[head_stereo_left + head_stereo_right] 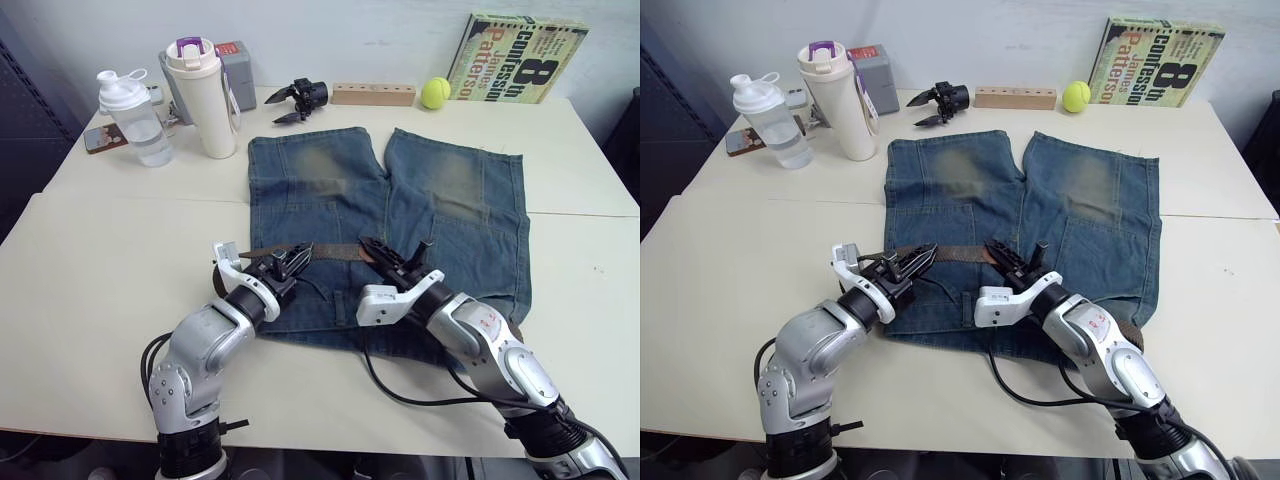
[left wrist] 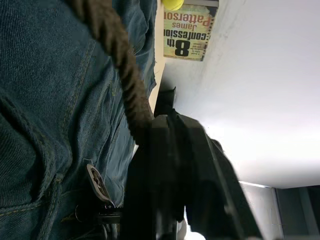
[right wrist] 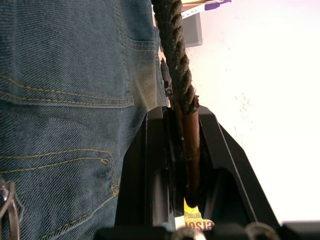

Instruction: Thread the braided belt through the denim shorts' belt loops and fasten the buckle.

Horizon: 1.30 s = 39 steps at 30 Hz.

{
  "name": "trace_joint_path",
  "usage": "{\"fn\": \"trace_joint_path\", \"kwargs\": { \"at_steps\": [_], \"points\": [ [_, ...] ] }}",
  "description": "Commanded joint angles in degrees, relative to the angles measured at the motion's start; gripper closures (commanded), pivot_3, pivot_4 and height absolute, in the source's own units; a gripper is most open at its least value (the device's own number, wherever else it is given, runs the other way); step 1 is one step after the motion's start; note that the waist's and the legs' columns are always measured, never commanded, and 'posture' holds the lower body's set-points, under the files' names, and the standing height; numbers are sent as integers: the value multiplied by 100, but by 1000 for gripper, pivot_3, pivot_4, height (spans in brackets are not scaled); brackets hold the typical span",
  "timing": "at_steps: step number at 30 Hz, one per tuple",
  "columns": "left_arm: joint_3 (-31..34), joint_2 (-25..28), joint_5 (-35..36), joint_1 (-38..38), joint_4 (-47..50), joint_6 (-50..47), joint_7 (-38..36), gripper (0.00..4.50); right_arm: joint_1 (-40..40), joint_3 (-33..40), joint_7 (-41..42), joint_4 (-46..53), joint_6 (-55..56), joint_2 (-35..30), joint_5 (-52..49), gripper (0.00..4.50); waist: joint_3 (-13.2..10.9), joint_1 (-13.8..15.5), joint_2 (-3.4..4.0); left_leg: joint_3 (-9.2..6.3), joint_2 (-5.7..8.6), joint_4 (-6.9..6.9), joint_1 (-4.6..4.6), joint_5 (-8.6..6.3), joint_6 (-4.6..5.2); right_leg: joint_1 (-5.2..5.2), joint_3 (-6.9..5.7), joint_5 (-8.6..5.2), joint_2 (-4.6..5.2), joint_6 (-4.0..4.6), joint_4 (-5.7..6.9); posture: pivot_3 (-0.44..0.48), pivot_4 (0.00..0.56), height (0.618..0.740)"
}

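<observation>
Setting: indoor lab or office test bench; two plain cream tables [image 1: 120,250] pushed together edge to edge against a bare white wall [image 1: 350,30]; far edge lined with unrelated props: shaker bottle [image 1: 132,117], tall white tumbler [image 1: 205,97], grey box [image 1: 240,72], loose spare black gripper [image 1: 297,99], wooden block with holes [image 1: 373,94], tennis ball [image 1: 435,92], paperback book [image 1: 520,58] leaning on the wall; phone [image 1: 103,138] lies near the bottle.
</observation>
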<state>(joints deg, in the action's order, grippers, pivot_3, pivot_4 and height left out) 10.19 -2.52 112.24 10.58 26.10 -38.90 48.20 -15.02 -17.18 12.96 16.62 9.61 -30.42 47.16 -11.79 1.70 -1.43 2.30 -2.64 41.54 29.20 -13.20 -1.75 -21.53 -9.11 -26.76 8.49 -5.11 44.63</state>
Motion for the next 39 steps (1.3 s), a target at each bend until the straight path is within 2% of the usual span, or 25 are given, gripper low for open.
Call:
{"fn": "trace_joint_path", "kwargs": {
  "at_steps": [1,15,16,17,19,20,28,31,34,39],
  "points": [
    [-3,-84,76,41,62,-33,-30,4418,-3,176,-11,326,12,57,-48,4500,0,0,0,0,0,0,0,0,0,0,0,0,0,0,0,0,150,657],
    [329,101,76,233,-310,-475,-448,4418,90,327,176,499,-117,262,-407,4500,0,3,0,-1,0,-3,0,0,0,0,-1,0,-1,0,-3,0,150,657],
    [339,105,76,234,-320,-486,-461,4500,97,329,180,500,-117,264,-406,3499,0,4,0,-1,0,-4,0,0,0,0,-2,0,-1,0,-3,0,150,657],
    [348,103,76,236,-328,-494,-468,4500,102,331,183,503,-118,265,-405,3176,0,5,0,-1,0,-4,0,0,0,0,-1,0,-1,0,-4,0,150,657],
    [355,104,76,239,-352,-515,-477,4500,111,328,182,503,-114,258,-381,2235,0,7,0,-2,0,-4,1,0,0,0,-2,0,-1,0,-5,0,150,657],
    [362,101,76,253,-355,-505,-494,4500,108,326,180,497,-111,254,-371,1934,0,7,0,-2,0,-4,1,0,0,0,-2,0,0,0,-5,0,150,657],
    [379,113,76,267,-361,-484,-565,4500,67,309,170,460,-112,281,-361,1934,0,6,0,-2,0,-5,1,0,0,0,-2,0,-1,0,-7,0,150,657],
    [440,201,76,289,-319,-532,-859,4500,65,322,166,449,-105,279,-375,1934,0,5,0,-2,0,-6,0,0,0,0,-2,0,-1,0,-7,0,150,657],
    [477,180,76,283,-268,-342,-733,4500,80,318,173,465,-101,274,-372,1934,0,4,0,-2,0,-7,0,0,0,0,-2,0,-1,0,-8,0,150,657],
    [421,230,76,294,-217,-423,-1020,4500,99,312,181,488,-93,280,-386,1934,0,6,0,-2,0,-9,0,0,0,0,-2,0,-1,0,-9,0,150,657]
  ]
}}
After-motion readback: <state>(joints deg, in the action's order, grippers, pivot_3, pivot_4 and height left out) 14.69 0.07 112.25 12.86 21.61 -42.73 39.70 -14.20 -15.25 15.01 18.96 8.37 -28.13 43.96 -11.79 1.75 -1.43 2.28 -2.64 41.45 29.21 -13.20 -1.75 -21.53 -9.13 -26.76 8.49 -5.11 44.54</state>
